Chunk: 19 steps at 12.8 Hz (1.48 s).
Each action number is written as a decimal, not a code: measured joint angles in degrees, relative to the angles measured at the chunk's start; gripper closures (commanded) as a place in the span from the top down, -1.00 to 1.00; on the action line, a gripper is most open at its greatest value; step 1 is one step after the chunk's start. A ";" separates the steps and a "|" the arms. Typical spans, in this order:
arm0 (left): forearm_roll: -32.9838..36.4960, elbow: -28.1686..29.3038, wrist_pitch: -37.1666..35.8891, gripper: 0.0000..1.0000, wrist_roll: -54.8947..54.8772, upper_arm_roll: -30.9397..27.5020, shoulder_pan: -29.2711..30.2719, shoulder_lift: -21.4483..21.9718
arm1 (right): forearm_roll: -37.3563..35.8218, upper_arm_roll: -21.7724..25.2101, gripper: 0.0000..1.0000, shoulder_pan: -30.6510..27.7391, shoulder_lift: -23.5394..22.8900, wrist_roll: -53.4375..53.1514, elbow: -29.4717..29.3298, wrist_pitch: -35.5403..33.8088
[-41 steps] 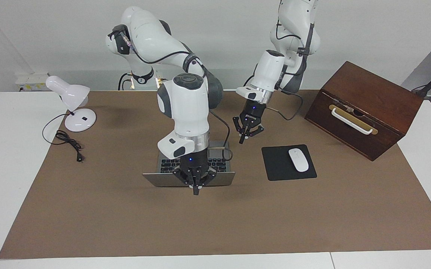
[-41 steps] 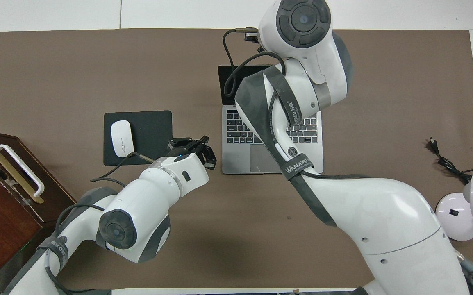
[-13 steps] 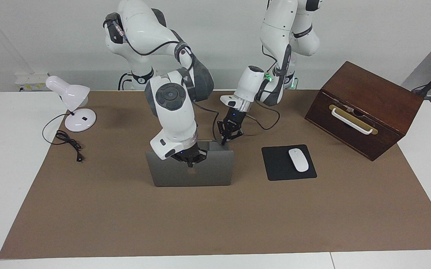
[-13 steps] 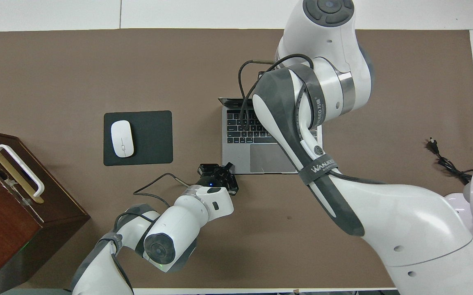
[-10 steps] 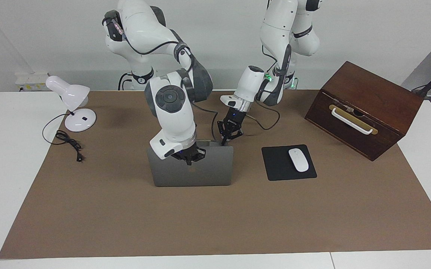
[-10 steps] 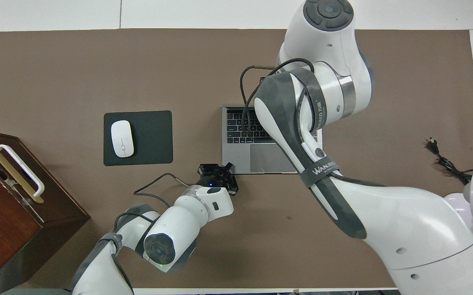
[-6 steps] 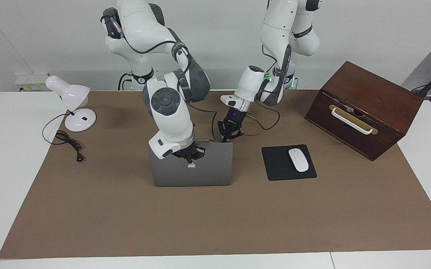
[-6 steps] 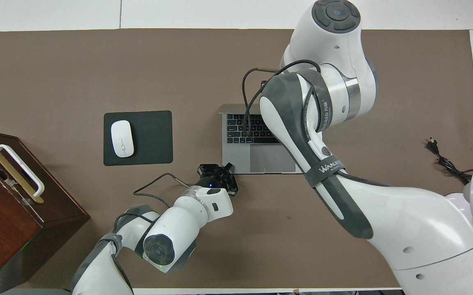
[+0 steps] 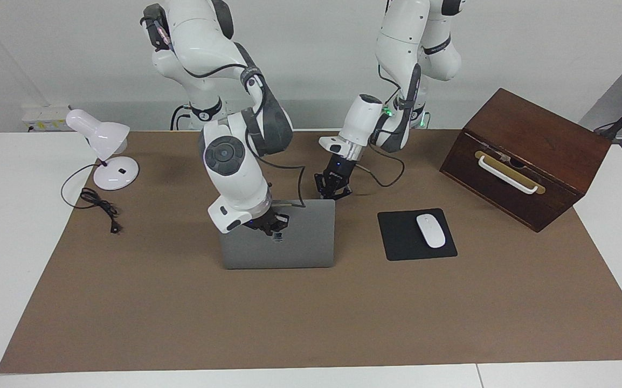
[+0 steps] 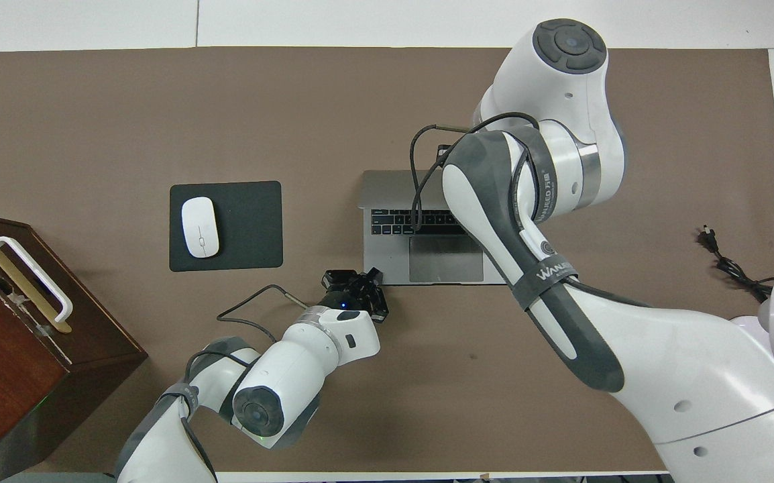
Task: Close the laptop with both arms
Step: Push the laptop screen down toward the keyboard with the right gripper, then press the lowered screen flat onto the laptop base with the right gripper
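Note:
The silver-grey laptop (image 9: 300, 245) stands partly open mid-table, its lid tilted over the keyboard toward the robots. In the overhead view the lid (image 10: 387, 189) covers the upper key rows; the trackpad (image 10: 445, 258) shows. My right gripper (image 9: 272, 224) is shut and presses on the lid's outer face by the apple logo; the right arm hides it in the overhead view. My left gripper (image 9: 330, 188) is shut and sits at the laptop's corner nearest the robots, toward the left arm's end (image 10: 357, 283).
A black mouse pad (image 9: 397, 240) with a white mouse (image 9: 430, 230) lies beside the laptop toward the left arm's end. A brown wooden box (image 9: 526, 156) stands past it. A white desk lamp (image 9: 101, 143) and its cord (image 9: 101, 207) are at the right arm's end.
The right gripper has pushed the lid from leaning back, past upright, down toward the keyboard. The left gripper moved from beside the laptop to its near corner and has stayed there.

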<state>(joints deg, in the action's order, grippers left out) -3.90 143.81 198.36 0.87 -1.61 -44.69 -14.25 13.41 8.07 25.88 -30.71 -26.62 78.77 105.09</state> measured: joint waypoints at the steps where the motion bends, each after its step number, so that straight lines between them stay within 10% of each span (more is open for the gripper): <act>1: 0.00 0.01 0.01 -1.00 -0.05 0.00 0.00 0.00 | 0.00 -0.01 -1.00 0.00 0.59 0.00 1.37 0.64; 19: 0.00 1.29 2.49 -1.00 -0.26 -0.01 -0.02 -0.07 | 2.05 -0.01 -1.00 -0.03 7.42 0.00 18.01 3.58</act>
<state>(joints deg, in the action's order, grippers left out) -3.90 145.11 200.85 0.61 -1.62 -44.71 -14.32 15.46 8.06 25.85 -23.29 -26.61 96.77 108.67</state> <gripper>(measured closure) 0.991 0.991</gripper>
